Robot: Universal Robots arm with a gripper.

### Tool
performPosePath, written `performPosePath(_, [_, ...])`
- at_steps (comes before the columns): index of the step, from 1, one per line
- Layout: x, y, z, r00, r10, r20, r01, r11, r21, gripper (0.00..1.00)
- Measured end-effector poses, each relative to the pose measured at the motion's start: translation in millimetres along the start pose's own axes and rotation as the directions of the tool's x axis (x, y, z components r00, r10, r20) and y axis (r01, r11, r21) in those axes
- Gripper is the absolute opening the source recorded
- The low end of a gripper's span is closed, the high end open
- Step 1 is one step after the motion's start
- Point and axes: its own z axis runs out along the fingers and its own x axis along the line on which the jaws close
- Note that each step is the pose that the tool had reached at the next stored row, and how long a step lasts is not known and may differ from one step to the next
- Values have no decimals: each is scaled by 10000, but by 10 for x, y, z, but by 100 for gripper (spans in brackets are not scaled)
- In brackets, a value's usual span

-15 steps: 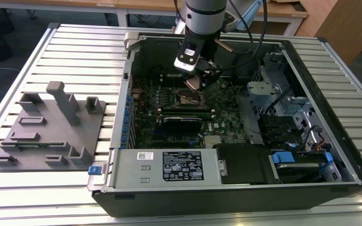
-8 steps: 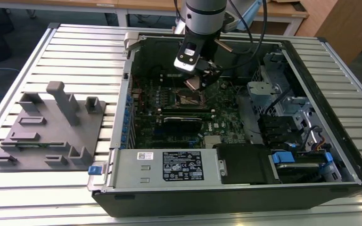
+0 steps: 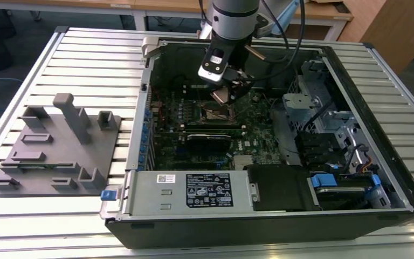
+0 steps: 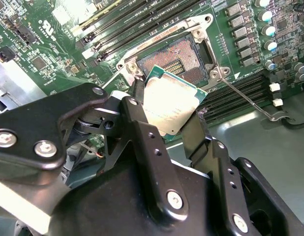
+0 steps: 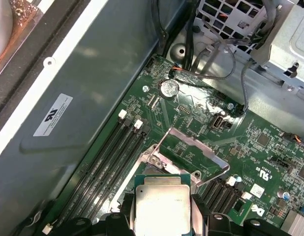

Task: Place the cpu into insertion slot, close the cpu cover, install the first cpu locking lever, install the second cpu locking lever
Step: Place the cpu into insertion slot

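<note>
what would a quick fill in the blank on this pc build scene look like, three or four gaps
1. The gripper is shut on the silver-faced ____.
2. The insertion slot is ____, its contacts bare.
3. What the gripper holds hangs ____ that slot, not seated in it.
4. The grey fixture plate lies to the exterior view's ____ of the computer case.
Missing words: cpu; empty; above; left.

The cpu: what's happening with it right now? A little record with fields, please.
cpu: gripped at two edges by the fingers, metal face showing
insertion slot: empty, contacts bare, cpu just above it
cpu cover: open
locking lever: unlatched, beside the slot
</note>
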Motion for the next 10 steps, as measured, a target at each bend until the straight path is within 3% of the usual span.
performPosePath(10, [0, -1, 7, 10000, 40, 4, -40, 10000, -1, 54])
